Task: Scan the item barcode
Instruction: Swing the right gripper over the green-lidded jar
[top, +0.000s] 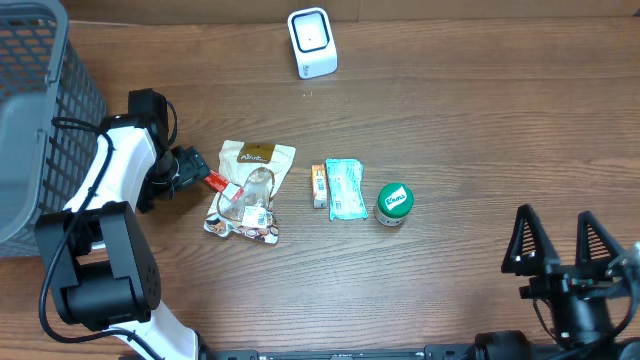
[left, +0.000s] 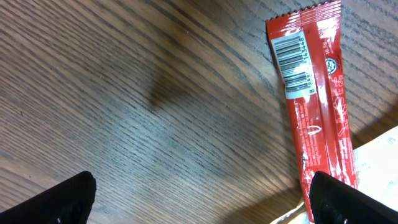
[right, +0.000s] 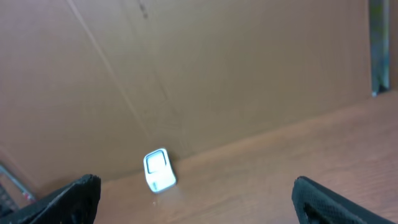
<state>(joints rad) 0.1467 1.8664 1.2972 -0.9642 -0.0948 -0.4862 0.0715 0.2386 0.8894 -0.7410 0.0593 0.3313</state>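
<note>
From above, we see our left gripper (top: 196, 170), jaws wide and holding nothing, just beside the red packet (top: 214, 182) by a pouch (top: 250, 190). The right gripper (top: 560, 245) is spread too, well apart. The left wrist shows the packet's barcode (left: 292, 59) facing up. The right wrist faces the scanner (right: 158, 170).

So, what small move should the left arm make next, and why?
Probably shift the left fingers sideways until the red packet lies centred between them. They stand open, and the packet sits beside one finger, barcode up, not yet grasped.
</note>
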